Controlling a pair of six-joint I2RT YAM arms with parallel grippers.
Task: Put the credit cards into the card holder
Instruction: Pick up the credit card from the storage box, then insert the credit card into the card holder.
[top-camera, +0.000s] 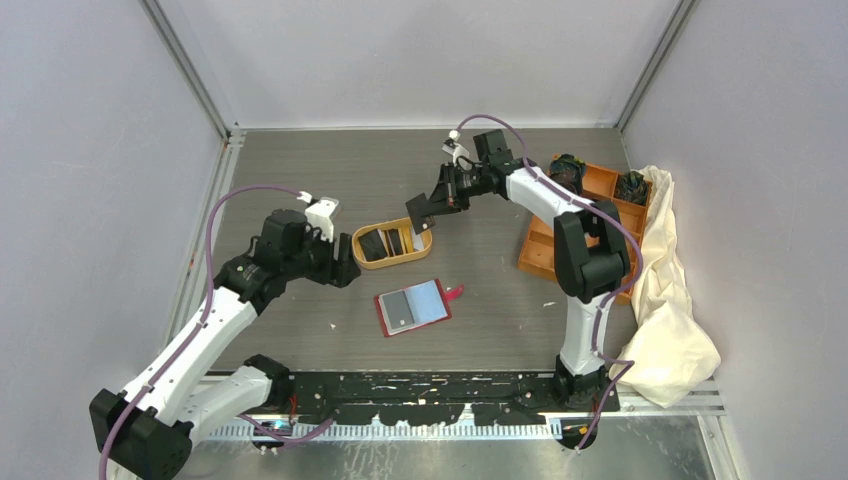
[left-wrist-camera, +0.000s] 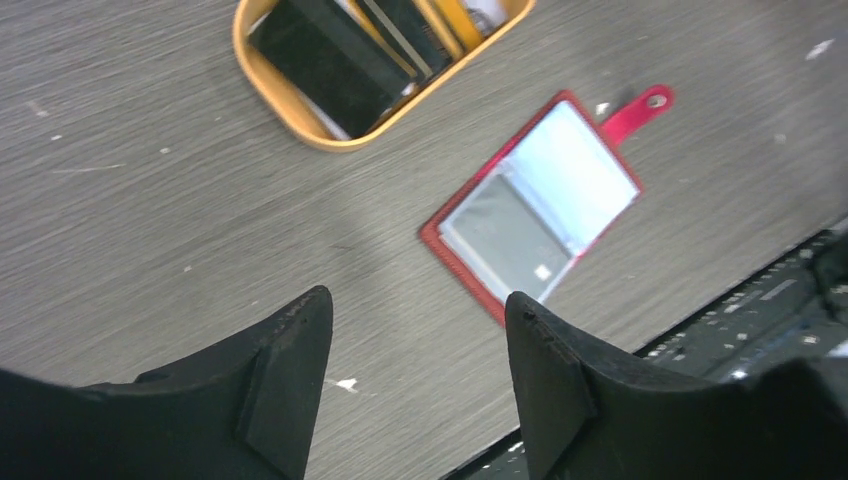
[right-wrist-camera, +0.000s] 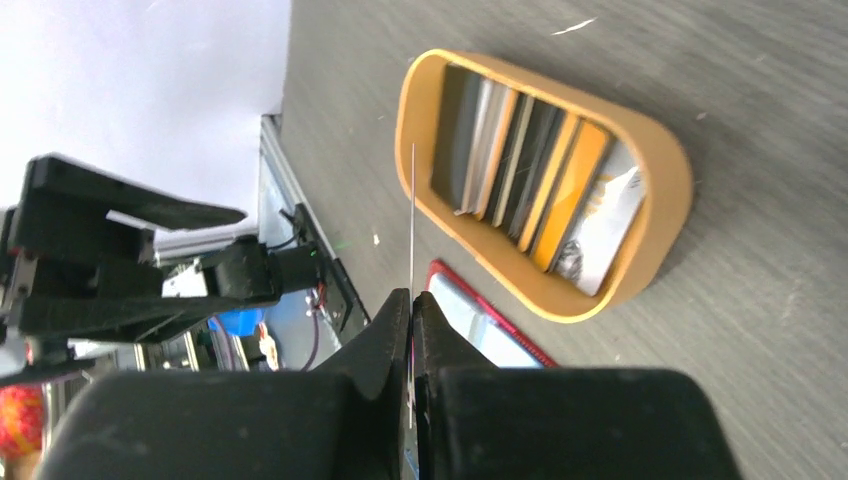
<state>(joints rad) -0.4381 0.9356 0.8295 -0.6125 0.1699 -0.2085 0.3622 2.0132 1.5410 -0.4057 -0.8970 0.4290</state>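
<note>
My right gripper (top-camera: 432, 203) is shut on a dark credit card (top-camera: 417, 211) and holds it in the air over the right end of the orange oval tray (top-camera: 356, 240). In the right wrist view this card (right-wrist-camera: 412, 220) shows edge-on as a thin line rising from the closed fingertips (right-wrist-camera: 400, 310). Several more credit cards (right-wrist-camera: 530, 170) stand on edge in the tray. The card holder (top-camera: 412, 307), a red wallet with pale lining, lies open on the table just in front of the tray. To the tray's left, my left gripper (left-wrist-camera: 420, 310) hangs open and empty, with the card holder (left-wrist-camera: 535, 205) ahead of it.
An orange compartment box (top-camera: 590, 200) with black coiled bands (top-camera: 570, 170) stands at the right, beside a crumpled white cloth (top-camera: 670, 300). A black mounting rail (top-camera: 430, 385) runs along the near table edge. Grey walls enclose the table.
</note>
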